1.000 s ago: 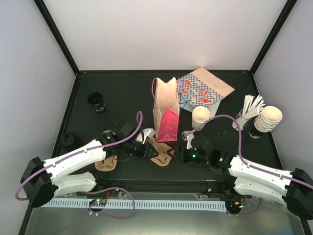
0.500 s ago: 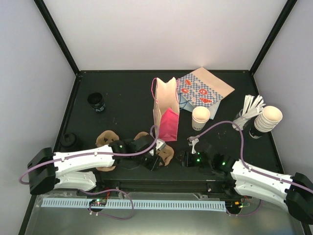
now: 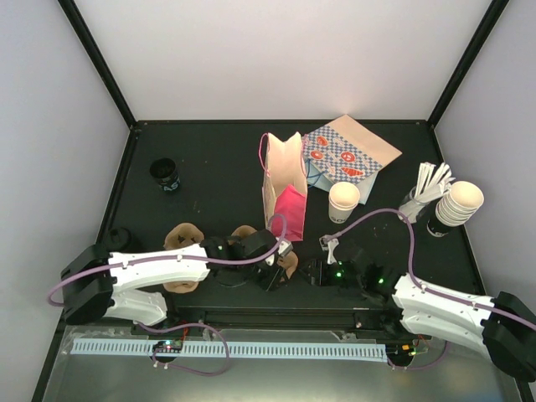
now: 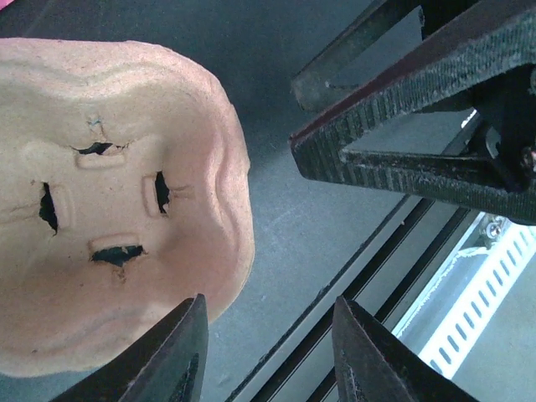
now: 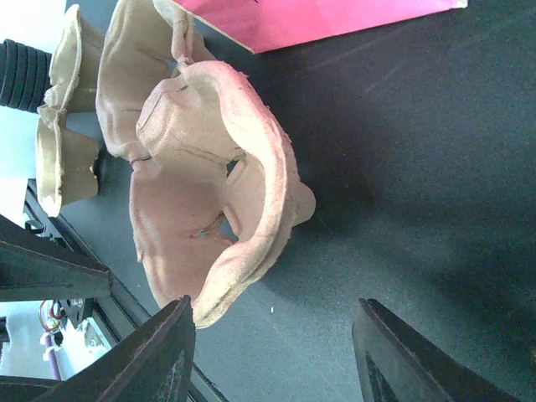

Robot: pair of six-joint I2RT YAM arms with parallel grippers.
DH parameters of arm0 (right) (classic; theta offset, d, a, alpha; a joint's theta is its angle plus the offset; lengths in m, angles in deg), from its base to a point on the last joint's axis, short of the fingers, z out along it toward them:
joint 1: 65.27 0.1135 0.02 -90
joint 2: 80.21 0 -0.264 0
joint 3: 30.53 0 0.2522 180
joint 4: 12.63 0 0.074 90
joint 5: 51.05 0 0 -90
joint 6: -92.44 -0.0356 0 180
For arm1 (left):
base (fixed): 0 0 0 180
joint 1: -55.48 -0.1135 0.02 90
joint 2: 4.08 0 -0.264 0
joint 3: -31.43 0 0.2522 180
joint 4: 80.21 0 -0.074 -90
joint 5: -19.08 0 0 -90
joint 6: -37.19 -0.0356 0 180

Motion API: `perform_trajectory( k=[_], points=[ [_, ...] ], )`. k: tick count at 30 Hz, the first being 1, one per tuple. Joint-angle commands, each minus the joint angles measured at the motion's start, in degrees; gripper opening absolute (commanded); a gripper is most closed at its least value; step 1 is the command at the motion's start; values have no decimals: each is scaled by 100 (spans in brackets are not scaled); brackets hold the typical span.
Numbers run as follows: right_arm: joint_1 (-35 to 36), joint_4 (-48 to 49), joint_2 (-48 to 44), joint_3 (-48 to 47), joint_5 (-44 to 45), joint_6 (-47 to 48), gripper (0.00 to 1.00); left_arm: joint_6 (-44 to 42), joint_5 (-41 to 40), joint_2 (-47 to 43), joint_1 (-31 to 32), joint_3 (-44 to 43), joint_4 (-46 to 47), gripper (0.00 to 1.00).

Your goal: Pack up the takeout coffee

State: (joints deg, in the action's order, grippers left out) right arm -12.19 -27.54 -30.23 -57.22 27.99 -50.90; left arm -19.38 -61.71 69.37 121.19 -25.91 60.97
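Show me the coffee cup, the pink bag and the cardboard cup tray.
coffee cup (image 3: 344,196), overhead view, open top.
pink bag (image 3: 290,214), overhead view, pink panel.
cardboard cup tray (image 5: 209,193), right wrist view, inner hollow.

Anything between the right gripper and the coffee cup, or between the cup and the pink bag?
Nothing visible: bare table lies between right gripper and coffee cup, and between cup and pink bag.

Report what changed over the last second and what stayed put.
The left arm swung right toward the centre; the left gripper now hangs open by the pulp carrier near the pink bag. The right gripper drew back slightly, open. Nothing grasped. The takeout coffee, bag and cup stack stayed.
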Motion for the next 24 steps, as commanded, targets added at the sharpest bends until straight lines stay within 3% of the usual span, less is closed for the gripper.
perform_trajectory(
  k=[1, 6, 11, 16, 24],
  points=[
    [-43, 406, 38, 125, -82, -192, 55, -82, 13, 193, 37, -265, 141, 44],
    [-43, 538, 58, 223, -94, -227, 55, -100, 63, 332, 36, -316, 154, 45],
    [-42, 829, 238, 258, -220, -234, 51, -80, 98, 571, 38, -393, 129, 36],
    [-42, 875, 447, 190, -155, -314, 48, -76, 98, 717, 38, -492, 62, 34],
    [-43, 513, 27, 295, 230, -382, 44, -184, 48, 752, 55, -498, 135, 34]
  ],
)
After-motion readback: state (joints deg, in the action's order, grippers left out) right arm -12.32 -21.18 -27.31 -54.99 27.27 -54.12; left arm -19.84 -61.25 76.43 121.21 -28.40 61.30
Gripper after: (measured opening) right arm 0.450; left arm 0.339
